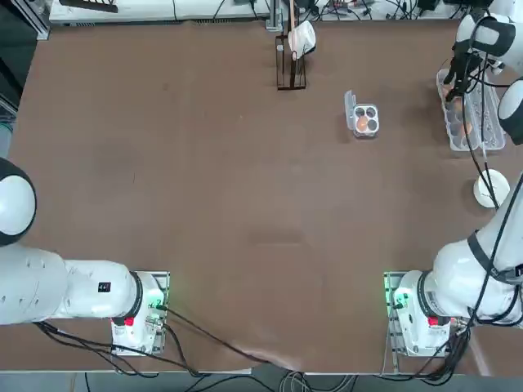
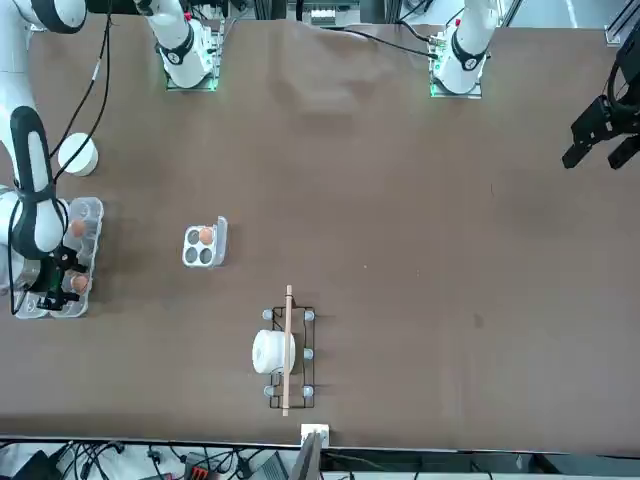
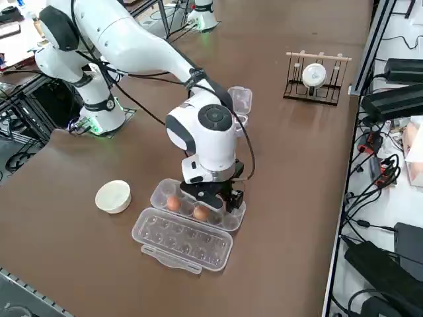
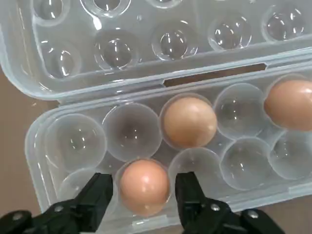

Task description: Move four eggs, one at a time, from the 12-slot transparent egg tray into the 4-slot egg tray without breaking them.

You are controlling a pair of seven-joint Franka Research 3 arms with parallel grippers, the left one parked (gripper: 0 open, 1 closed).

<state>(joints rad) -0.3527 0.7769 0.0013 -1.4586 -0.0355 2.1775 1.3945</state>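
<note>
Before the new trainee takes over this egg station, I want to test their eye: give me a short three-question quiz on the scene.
1. How many eggs sit in the 4-slot egg tray?
2. True or false: the right gripper has its fingers on either side of an egg in the 12-slot transparent egg tray.
3. The 12-slot tray's lid is: A) shut, B) lying open, C) removed.

Key: 1) one; 2) true; 3) B.
</note>
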